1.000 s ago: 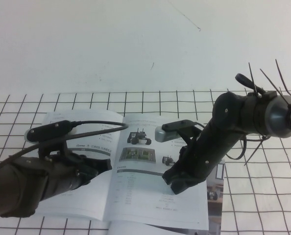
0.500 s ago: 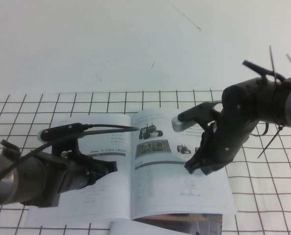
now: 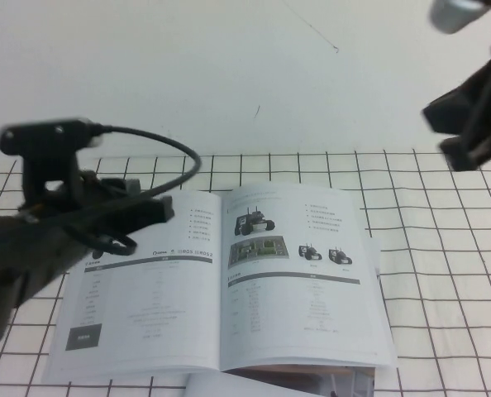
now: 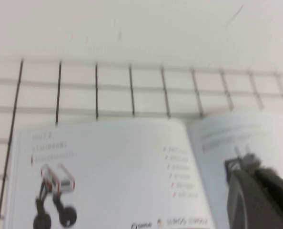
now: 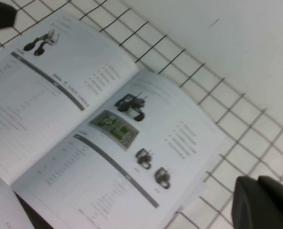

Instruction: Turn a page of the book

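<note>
The book is lying open and flat mid-desk, the page resting at its 3 o'clock side. Left gripper is hovering at 9 o'clock, right gripper lifted at 1 o'clock; their fingers I cannot tell. The turn looks finished.

White tabletop under even, soft light, partly covered by a grid mat.
Thin black lines in regular squares on white all across the grid mat. Beyond the grid mat's far edge, plain white surface, marked by a small dark fleck near that edge and a thin dark scratch farther past it.
</note>
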